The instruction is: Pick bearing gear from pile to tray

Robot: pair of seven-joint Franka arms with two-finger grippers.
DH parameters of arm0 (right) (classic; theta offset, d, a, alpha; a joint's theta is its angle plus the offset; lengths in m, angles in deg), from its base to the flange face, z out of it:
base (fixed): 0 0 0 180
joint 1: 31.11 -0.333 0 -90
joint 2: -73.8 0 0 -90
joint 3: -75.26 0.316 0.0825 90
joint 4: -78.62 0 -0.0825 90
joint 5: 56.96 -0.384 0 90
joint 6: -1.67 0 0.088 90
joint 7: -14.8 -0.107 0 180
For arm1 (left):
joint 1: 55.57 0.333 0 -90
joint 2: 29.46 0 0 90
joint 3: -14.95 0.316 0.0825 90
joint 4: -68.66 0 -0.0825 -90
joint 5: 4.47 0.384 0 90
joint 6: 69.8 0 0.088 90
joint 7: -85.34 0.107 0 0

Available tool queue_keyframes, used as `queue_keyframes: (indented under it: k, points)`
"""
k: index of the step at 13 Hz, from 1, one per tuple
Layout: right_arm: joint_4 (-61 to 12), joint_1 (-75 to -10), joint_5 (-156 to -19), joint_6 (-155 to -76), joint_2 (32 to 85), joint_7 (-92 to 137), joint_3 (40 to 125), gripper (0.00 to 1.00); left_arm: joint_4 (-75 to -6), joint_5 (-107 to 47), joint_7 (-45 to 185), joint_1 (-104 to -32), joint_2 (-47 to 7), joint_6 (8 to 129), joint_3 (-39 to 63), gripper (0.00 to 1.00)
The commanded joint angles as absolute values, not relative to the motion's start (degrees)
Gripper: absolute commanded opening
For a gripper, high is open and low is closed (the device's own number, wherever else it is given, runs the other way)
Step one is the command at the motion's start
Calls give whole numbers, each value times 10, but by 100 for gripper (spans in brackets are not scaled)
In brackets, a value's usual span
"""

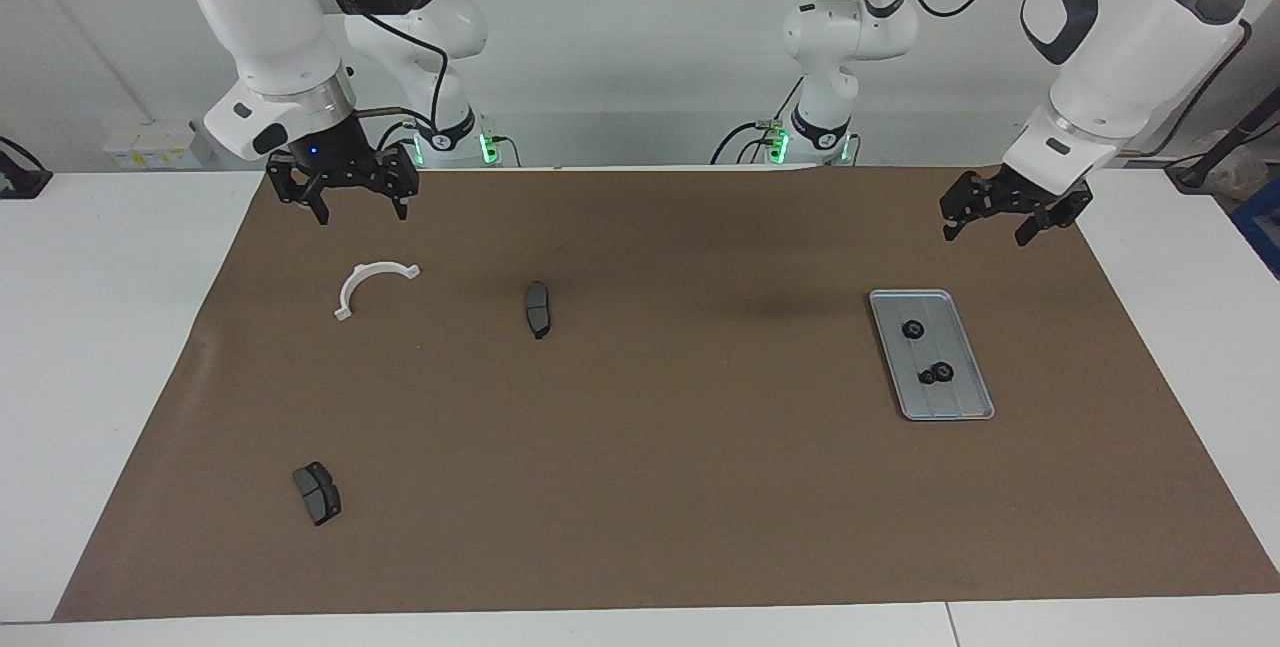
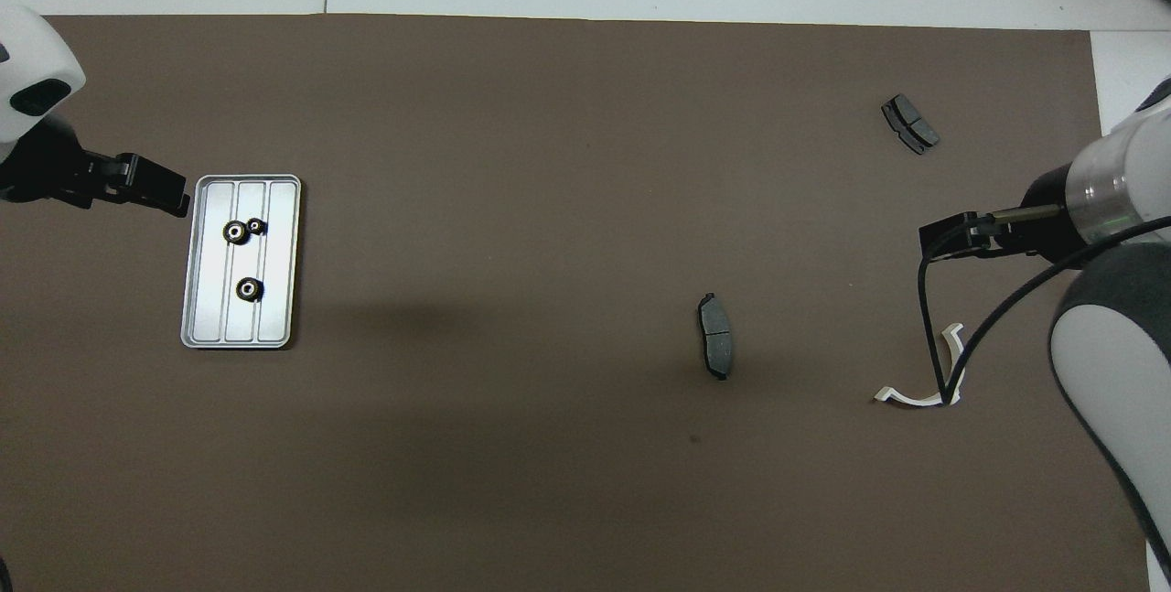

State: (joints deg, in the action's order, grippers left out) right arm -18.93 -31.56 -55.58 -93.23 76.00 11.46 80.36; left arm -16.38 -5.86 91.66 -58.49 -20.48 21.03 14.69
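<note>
Three black gears (image 1: 925, 357) in grooved tray (image 1: 965, 397)

two high cameras, facing opposite ways, share the mat (image 1: 640, 447).

A matt brown paper-like mat (image 1: 640, 487) covers my smooth white table (image 1: 100, 327). The tray (image 1: 955, 402) looks like brushed silver metal, grooved lengthwise, holding three glossy black rings (image 1: 912, 329). The curved bracket (image 1: 362, 282) reads as smooth white plastic; the two brake pads (image 1: 537, 308) show dull, dark grey faces
</note>
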Motion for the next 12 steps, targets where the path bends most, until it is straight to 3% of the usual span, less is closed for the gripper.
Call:
queue_keyframes:
  k: [1, 12]
  points:
    - [-186, -311, -566, -928, 759, 101, 805, 100, -118, -50, 892, -596, -182, 174, 153, 100]
    - [-190, -311, -566, -929, 761, 102, 805, 100, -163, -46, 875, -596, -236, 168, 152, 100]
